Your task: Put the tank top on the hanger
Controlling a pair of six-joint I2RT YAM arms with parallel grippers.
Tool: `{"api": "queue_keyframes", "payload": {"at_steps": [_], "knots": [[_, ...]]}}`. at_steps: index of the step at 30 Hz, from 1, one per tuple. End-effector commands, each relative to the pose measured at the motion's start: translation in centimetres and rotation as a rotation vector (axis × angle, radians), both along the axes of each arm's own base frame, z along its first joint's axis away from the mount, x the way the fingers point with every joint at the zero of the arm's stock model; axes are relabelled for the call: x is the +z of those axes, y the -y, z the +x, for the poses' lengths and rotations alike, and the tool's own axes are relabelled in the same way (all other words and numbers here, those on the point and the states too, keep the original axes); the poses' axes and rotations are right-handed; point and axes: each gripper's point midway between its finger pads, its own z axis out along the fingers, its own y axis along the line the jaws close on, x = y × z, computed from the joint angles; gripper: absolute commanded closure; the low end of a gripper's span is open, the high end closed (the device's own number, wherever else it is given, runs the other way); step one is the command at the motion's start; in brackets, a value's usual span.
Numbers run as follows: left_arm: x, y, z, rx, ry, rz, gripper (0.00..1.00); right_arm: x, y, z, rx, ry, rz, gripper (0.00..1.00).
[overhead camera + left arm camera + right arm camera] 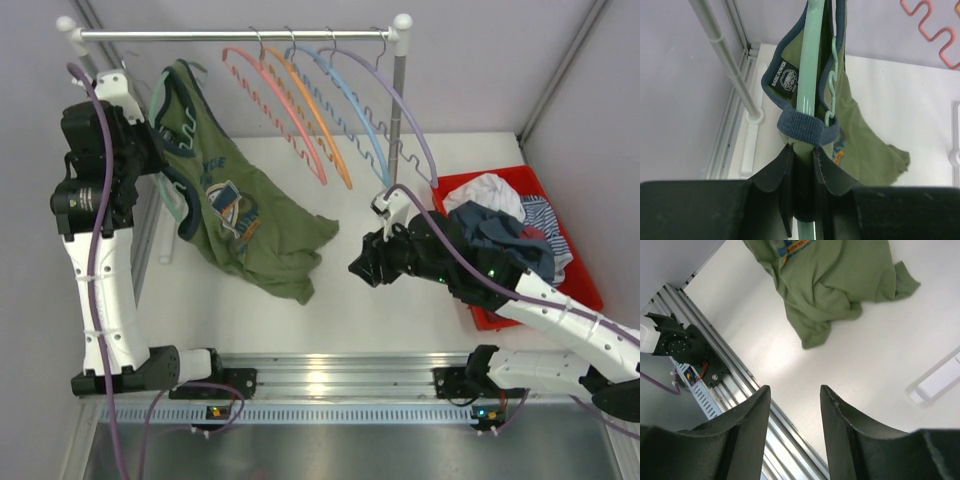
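Note:
The olive-green tank top (243,225) hangs from the green hanger (172,205) at the left, its lower part spread on the white table. My left gripper (150,150) is shut on the hanger's arm (808,75), just below the navy shoulder strap (801,128) that loops round it. The shirt's neck label (786,81) shows beside the hanger. My right gripper (357,268) is open and empty, hovering above the table to the right of the shirt's hem (832,285).
A clothes rail (235,35) at the back holds pink (262,95), orange (318,125), blue and lilac hangers. A red bin (575,265) of clothes stands at the right. The rail's upright post (727,62) is close to the left gripper.

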Motion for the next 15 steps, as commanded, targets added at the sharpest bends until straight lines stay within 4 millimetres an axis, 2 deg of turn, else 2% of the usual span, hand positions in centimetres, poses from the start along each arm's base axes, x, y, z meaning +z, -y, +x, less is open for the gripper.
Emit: {"api": "queue_keyframes", "payload": {"at_steps": [1,3,4,5,6,11,15], "knots": [[5.5,-0.6,0.2,-0.013,0.144,0.056,1.0,3.1,-0.4,0.6,0.031,0.053,0.056,0.56],[5.7,-1.0,0.8,-0.005,0.131,0.064,1.0,3.3,-0.5,0.5,0.04,0.053,0.06,0.56],[7.0,-1.0,0.7,-0.004,0.162,0.071,1.0,3.3,-0.5,0.6,0.039,0.055,0.061,0.56],[6.9,-1.2,1.3,0.003,0.157,0.074,1.0,3.4,-0.5,0.8,0.038,0.058,0.059,0.56],[7.8,-1.4,1.2,0.014,0.178,0.087,1.0,3.3,-0.5,0.9,0.037,0.056,0.057,0.56],[8.0,-2.4,3.1,0.037,0.178,0.107,1.0,3.4,-0.4,1.3,0.031,0.055,0.056,0.56],[9.2,-3.5,4.0,0.071,0.212,0.116,1.0,3.2,-0.6,1.5,0.033,0.047,0.058,0.56]]}}
